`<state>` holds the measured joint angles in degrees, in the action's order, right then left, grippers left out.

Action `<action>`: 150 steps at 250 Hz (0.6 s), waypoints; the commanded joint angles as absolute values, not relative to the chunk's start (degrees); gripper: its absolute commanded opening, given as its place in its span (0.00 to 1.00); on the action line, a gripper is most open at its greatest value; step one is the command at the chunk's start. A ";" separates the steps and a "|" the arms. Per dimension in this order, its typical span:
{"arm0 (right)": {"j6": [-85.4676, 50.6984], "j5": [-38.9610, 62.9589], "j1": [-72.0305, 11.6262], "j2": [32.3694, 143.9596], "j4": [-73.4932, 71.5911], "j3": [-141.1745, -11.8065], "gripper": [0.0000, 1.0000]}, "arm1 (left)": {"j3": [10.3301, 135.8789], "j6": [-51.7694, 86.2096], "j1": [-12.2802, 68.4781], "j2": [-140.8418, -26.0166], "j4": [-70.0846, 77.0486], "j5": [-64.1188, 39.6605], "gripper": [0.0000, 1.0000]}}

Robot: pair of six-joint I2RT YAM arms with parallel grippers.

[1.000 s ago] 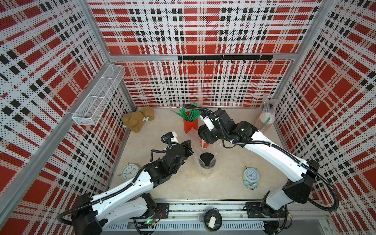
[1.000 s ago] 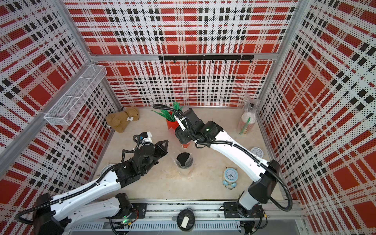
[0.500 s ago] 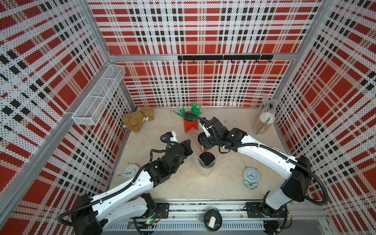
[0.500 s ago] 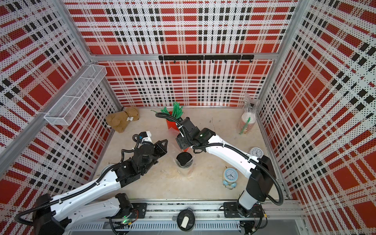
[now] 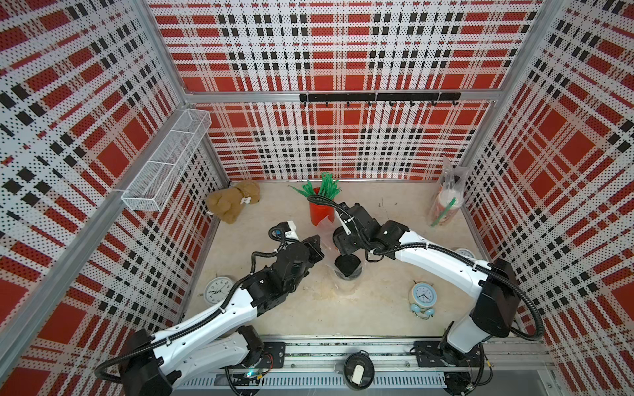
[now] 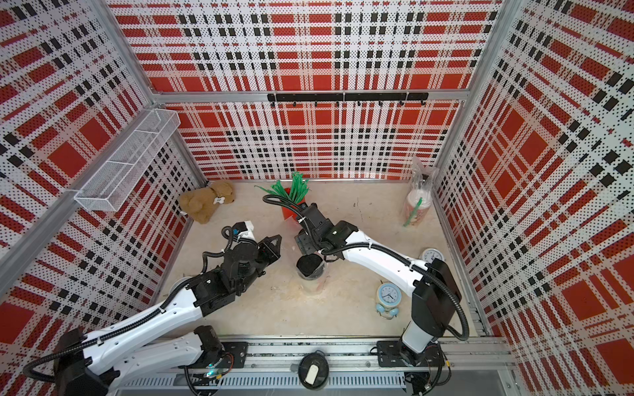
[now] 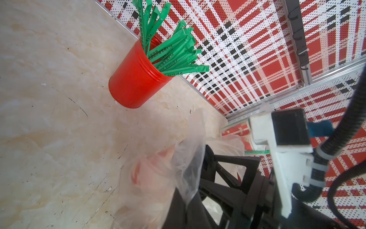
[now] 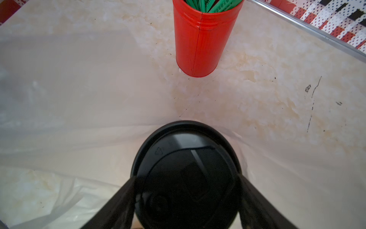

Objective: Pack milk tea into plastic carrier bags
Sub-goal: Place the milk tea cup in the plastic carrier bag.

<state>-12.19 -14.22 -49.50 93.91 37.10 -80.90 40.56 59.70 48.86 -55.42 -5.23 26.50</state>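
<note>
A clear plastic carrier bag (image 5: 325, 226) (image 7: 190, 158) stands mid-table, and my left gripper (image 5: 317, 245) (image 7: 188, 202) is shut on its edge. One black-lidded milk tea cup (image 5: 347, 265) (image 6: 309, 266) stands inside it. My right gripper (image 5: 346, 241) (image 8: 187, 178) hangs just behind that cup, over the bag's mouth. Its fingers flank the black lid (image 8: 186, 158) of a second cup, with bag film (image 8: 79, 119) all round. No gap shows between fingers and lid. Another bag with cups (image 5: 446, 202) (image 6: 417, 202) leans in the back right corner.
A red cylinder of green straws (image 5: 321, 211) (image 8: 202, 39) stands right behind the bag. A teddy (image 5: 233, 202) lies back left. Clocks sit front left (image 5: 219, 291), front right (image 5: 422, 298) and by the right wall (image 5: 464, 253). A wire basket (image 5: 168, 161) hangs on the left wall.
My right arm has come almost straight down, carrying a cup into the bag behind the standing cup. The left gripper has stayed put on the bag.
</note>
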 commanded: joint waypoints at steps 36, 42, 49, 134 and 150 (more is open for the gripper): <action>-10.19 -13.99 -49.55 93.90 39.15 -86.82 1.00 | 41.15 59.41 47.81 -56.12 -4.31 26.04 0.00; -9.81 -13.79 -49.57 93.62 39.56 -87.61 1.00 | 41.05 59.41 47.77 -56.25 -4.12 25.98 0.00; -9.34 -13.77 -49.53 93.24 39.93 -88.52 1.00 | 40.89 59.50 47.64 -56.40 -4.00 25.79 0.00; -4.70 -6.95 -43.61 92.59 37.71 -98.08 0.66 | 38.67 59.16 46.45 -57.57 -2.34 23.90 0.00; -4.06 -6.24 -42.36 95.18 37.87 -101.28 0.52 | 38.51 58.68 46.39 -57.57 -2.36 23.54 0.00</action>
